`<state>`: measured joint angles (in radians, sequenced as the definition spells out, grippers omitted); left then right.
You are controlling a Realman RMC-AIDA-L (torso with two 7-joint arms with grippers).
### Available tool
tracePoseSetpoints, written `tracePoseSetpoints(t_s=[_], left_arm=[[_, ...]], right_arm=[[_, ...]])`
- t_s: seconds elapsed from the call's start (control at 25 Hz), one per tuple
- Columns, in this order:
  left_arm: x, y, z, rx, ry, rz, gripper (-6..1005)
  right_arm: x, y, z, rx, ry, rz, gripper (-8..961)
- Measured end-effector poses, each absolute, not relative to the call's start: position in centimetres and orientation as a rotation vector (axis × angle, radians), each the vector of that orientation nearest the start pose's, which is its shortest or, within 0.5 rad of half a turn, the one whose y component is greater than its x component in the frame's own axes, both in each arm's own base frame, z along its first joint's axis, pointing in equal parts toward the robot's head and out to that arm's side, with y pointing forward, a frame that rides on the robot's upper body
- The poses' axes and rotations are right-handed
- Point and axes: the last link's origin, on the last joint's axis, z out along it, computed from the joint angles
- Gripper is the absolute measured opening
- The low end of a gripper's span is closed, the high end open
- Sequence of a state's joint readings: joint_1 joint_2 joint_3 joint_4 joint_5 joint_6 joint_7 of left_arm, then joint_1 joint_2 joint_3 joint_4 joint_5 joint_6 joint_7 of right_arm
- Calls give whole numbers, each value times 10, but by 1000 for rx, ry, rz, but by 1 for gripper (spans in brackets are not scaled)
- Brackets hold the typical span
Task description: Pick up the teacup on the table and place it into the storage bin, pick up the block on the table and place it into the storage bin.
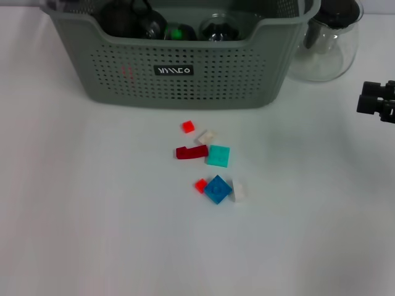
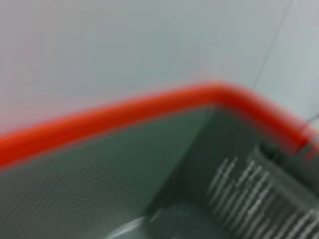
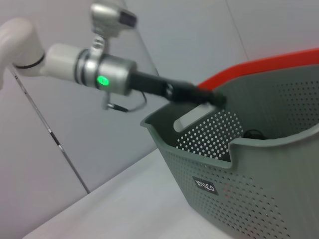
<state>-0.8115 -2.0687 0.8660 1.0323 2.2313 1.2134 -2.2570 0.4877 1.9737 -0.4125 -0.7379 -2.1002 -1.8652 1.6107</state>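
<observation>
Left gripper (image 3: 212, 97) is over the rim of the storage bin (image 1: 185, 80) at the frame's top; I cannot tell its state. Right gripper (image 1: 376, 102) sits at right edge, likewise unclear. Blocks (image 1: 217, 188) lie mid-surface.

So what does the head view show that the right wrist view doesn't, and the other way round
Only the head view shows the small blocks on the table: a teal square block, a blue one, a dark red one, plus the glass pitcher and the right gripper at the right edge. Only the right wrist view shows the left arm reaching over the bin, with the left gripper at its rim. Both show the storage bin with its black label.
</observation>
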Motion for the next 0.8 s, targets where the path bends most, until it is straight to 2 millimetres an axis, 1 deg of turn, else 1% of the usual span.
tracePoseSetpoints(t_s=[0.04,0.12,0.16,0.2,0.28,0.32,0.36,0.4,0.44,0.48,0.56,0.6,0.72,0.8], left_arm=[[-140,446,54,-2426,-899,-484,308],[-143,428,73,-2439,-860,-713,399],[-146,421,79,-2444,-839,-784,445],[-154,408,88,-2454,-804,-890,490],[-167,384,99,-2486,-697,-1055,565],[-176,371,102,-2497,-642,-1118,602],[-189,357,103,-2494,-585,-1173,640],[-197,349,102,-2493,-550,-1198,677],[-210,338,97,-2489,-537,-1190,676],[-223,330,89,-2493,-533,-1146,676],[-246,313,66,-2525,-520,-1031,675],[-257,303,51,-2551,-494,-964,674],[-276,283,13,-2606,-451,-874,673],[-284,274,-14,-2628,-430,-839,672]], right_arm=[[288,304,81,-2658,894,842,506],[288,304,81,-2657,895,842,506],[288,304,81,-2658,895,842,507],[288,303,81,-2657,895,842,507],[288,303,81,-2656,896,843,507],[288,303,81,-2656,897,843,507],[288,303,81,-2656,897,843,507],[288,303,80,-2657,897,844,507],[287,304,80,-2658,896,845,507],[287,304,80,-2658,897,845,507],[287,304,80,-2659,897,846,507],[286,305,80,-2660,897,846,507],[285,306,80,-2661,899,848,507],[285,306,80,-2661,899,848,507]])
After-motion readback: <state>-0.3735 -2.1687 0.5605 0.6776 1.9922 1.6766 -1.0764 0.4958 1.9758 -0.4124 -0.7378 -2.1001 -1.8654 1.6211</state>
